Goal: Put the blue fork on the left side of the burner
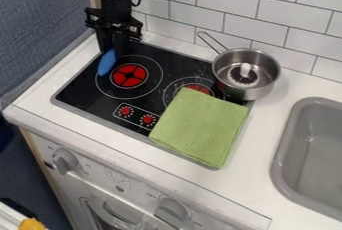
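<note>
At the upper left, the black gripper (pixel 112 50) hangs low over the back left corner of the black stovetop (pixel 83 90), shut on the blue fork. Below the fingertips the blue fork (pixel 106 63) shows as a rounded blue piece, tilted with its lower end toward the front left. That piece overlaps the left edge of the ring around the left red burner (pixel 129 75). The fork's upper part is hidden by the gripper, and whether its lower end touches the stovetop I cannot tell.
A steel pot (pixel 247 91) with a white and dark item inside stands at the stovetop's back right. A folded green cloth (pixel 200 126) covers the front right part, beside two red knob marks. Farther right is a grey sink (pixel 288 146); a tiled wall (pixel 257 24) runs behind.
</note>
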`<state>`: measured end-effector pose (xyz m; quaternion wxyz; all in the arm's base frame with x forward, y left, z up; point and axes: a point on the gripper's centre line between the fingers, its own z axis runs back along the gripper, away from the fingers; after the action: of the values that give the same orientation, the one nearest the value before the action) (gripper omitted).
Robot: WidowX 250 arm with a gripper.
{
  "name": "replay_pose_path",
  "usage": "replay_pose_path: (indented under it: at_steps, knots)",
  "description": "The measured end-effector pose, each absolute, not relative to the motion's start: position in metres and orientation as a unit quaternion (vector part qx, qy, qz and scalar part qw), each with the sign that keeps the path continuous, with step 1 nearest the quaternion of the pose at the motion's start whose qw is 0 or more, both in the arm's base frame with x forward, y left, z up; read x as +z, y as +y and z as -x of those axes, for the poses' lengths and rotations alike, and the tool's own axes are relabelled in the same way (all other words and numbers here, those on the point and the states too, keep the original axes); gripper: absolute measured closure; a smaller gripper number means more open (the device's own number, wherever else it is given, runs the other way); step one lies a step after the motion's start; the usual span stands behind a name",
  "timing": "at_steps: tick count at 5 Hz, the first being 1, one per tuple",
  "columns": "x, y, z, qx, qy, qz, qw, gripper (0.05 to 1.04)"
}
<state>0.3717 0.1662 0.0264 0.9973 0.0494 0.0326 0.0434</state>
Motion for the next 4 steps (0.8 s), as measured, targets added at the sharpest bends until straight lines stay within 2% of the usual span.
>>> replay_pose_path:
  at_steps: [1,2,3,4]
  knots:
    - [0.026,0.165,-0.373,0.042,0.028,-0.045,0.998,0.668]
    - [0.026,0.163,-0.374,0.040,0.026,-0.038,0.998,0.360]
    - [0.022,0.155,-0.373,0.030,0.029,-0.033,0.999,0.102]
    - [0.030,0.143,-0.363,0.026,0.021,-0.033,0.999,0.078]
